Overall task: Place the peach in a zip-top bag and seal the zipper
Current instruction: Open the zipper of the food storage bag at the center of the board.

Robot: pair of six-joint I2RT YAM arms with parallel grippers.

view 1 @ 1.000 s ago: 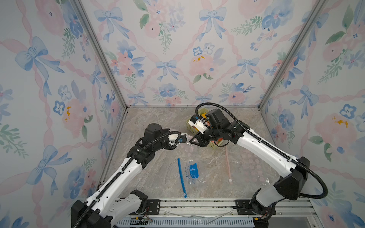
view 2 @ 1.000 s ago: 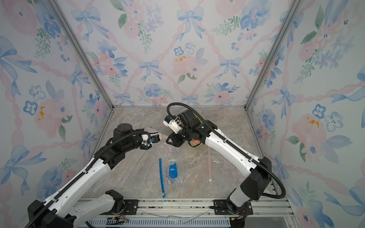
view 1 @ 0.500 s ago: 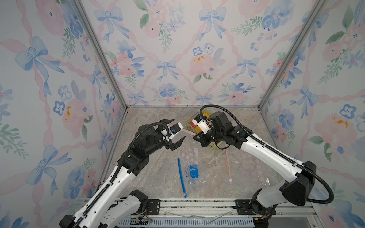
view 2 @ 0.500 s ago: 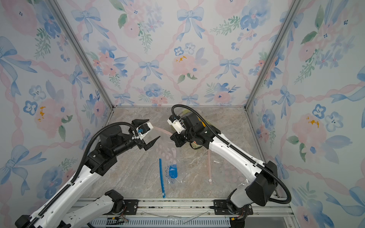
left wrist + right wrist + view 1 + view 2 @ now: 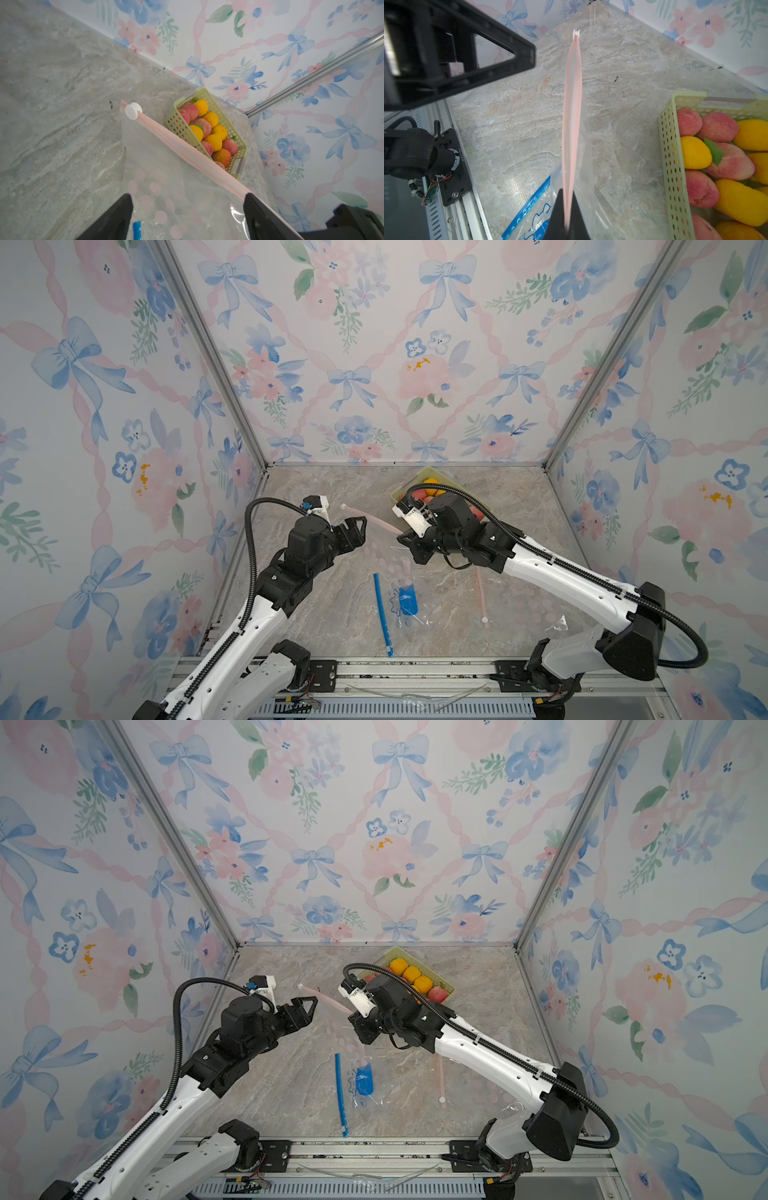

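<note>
A clear zip-top bag (image 5: 166, 166) with pink dots hangs above the table by its pink zipper strip (image 5: 572, 104). A white slider (image 5: 133, 111) sits at the strip's far end. My right gripper (image 5: 568, 199) is shut on the near end of that strip, also seen in a top view (image 5: 405, 537). My left gripper (image 5: 188, 205) stands open beside the bag, nothing pinched between its fingers (image 5: 307, 1004). Several pink-red peaches (image 5: 718, 128) lie in a green perforated basket (image 5: 178, 122) at the back right, mixed with yellow fruit. The bag holds no peach.
A second bag with a blue zipper (image 5: 384, 614) lies flat near the front middle of the table. Another pink-zippered bag (image 5: 481, 593) lies under my right arm. The basket (image 5: 451, 988) stands close to the back wall, behind my right wrist.
My left gripper has opened, let go of the bag and drawn back to the left. My right gripper has shut on the pink zipper strip and now carries the bag alone.
</note>
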